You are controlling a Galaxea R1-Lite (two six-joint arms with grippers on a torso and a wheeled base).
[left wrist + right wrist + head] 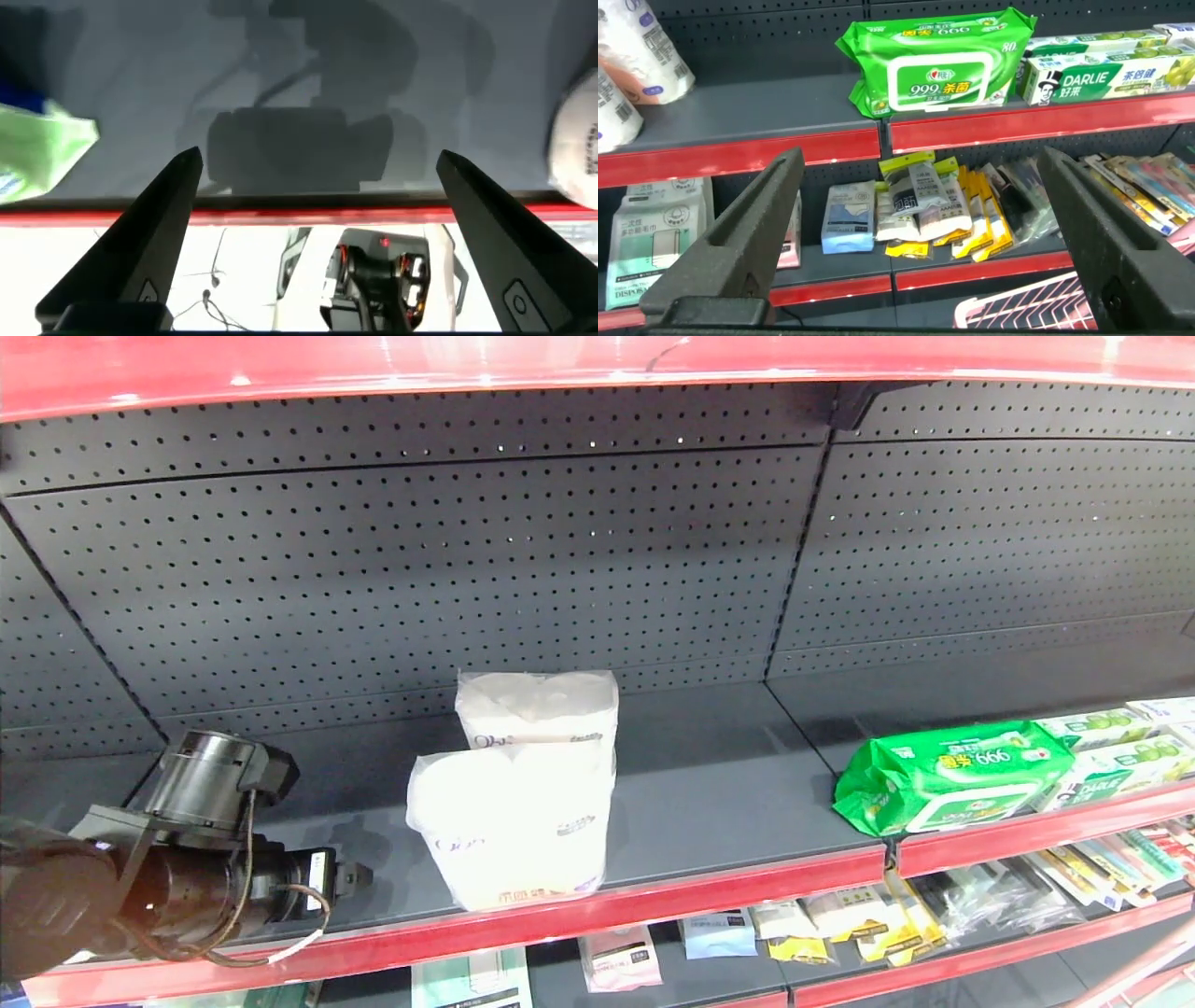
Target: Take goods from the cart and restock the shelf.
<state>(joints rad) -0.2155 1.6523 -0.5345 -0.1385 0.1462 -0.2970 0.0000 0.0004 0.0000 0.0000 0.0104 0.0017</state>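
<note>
Two white tissue packs stand one behind the other on the grey shelf (pixel 728 803), the front pack (pixel 512 826) at the red front edge and the rear pack (pixel 538 709) behind it. My left arm (pixel 196 868) rests low at the shelf's left end, left of the front pack. My left gripper (pixel 318 159) is open above the shelf's red edge, nothing between its fingers. My right gripper (pixel 923 159) is open and empty too, facing the shelf front, with the green wipes pack (pixel 934 61) beyond it.
The green wipes pack (pixel 952 775) lies at the right section's front edge, with toothpaste boxes (pixel 1111 747) beside it. Small packets (pixel 924 205) fill the lower shelf. A pink and white cart basket rim (pixel 1027 313) shows below. Bare shelf lies between the tissue and the wipes.
</note>
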